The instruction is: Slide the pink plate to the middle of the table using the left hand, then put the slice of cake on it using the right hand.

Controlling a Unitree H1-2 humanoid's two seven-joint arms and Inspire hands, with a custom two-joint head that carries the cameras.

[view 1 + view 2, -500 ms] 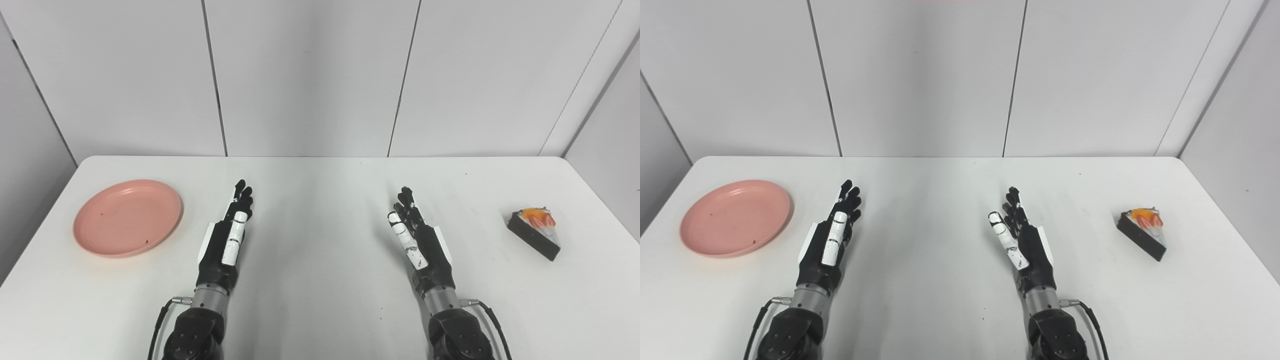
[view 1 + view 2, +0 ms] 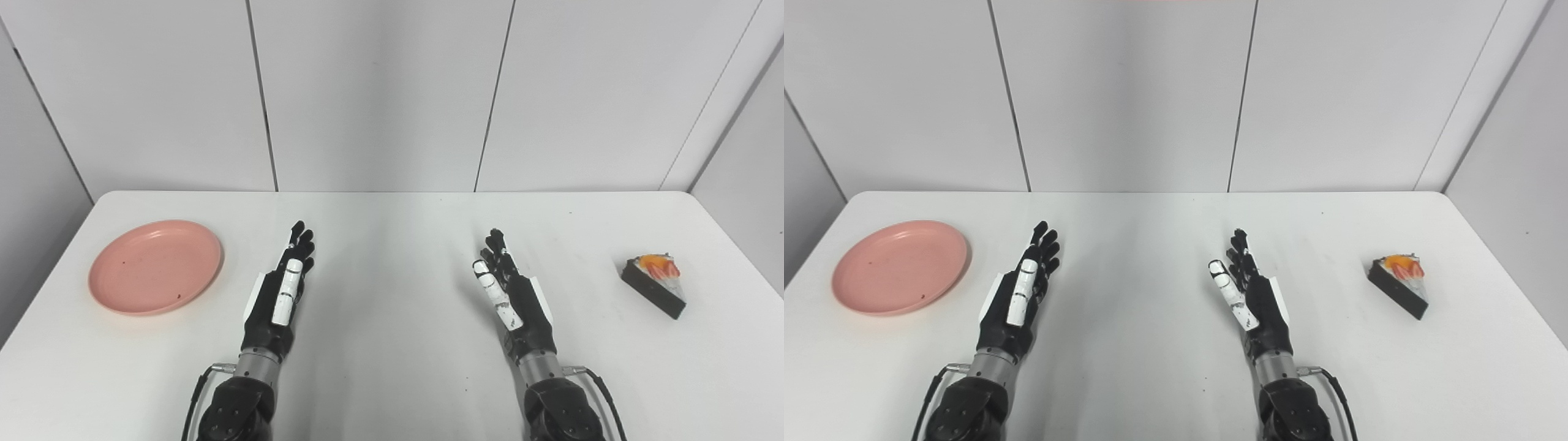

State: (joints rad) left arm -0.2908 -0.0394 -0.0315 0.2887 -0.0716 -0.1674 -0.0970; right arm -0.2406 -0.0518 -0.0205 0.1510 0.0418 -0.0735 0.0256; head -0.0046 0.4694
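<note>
No logos, labels or readable text anywhere, so nothing to report there.

The table is a matte white slab with rounded far corners and a few tiny dark specks on it. Behind it are plain pale wall panels split by thin dark vertical seams.

The pink plate is a round, shallow dish with a low raised rim, smooth like plastic, with a couple of small dark flecks on its surface. It sits flat on the left side of the table, well away from the middle.

The slice of cake is a wedge with a dark, almost black side, a whitish top and orange and red fruit pieces piled at the wide end. It's way over on the right side of the table, lying with the point aimed toward the near edge.

The left hand is black with a white thumb, fingers straight and close together, pointing away from the robot and leaning slightly right. It's empty, beside the plate but not touching it. The right hand mirrors it: black fingers stretched out, white thumb alongside, leaning a bit left, holding nothing, and well apart from the cake. Both forearms have a metal wrist collar and a thin black cable looping off the side.
</note>
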